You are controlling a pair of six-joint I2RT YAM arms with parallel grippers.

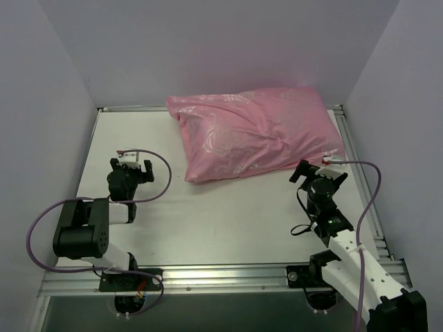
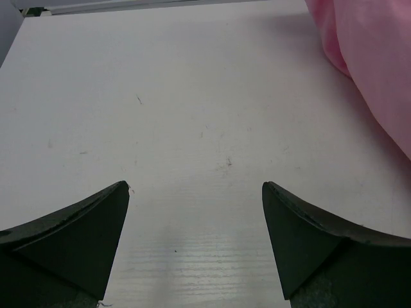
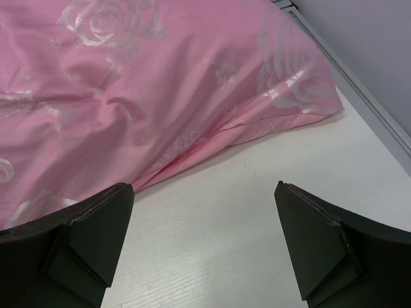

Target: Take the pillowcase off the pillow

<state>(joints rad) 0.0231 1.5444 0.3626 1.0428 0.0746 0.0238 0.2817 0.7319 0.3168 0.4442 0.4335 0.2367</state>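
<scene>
Sitting just ahead of right tool (image 3: 204, 192), pillowcase (image 3: 160, 83) hem looks clear of it, hard to confirm; left tool (image 2: 196, 186) farther off; both tools wide open, empty

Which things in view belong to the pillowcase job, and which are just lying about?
Job: pillowcase, plump, pillow hidden inside it; left hand and right hand, both open.
Lying about: nothing loose seen; only the table.

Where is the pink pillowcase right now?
In the top view, the pillowcase lies far back on the table, right of centre, just beyond the open right gripper.
</scene>
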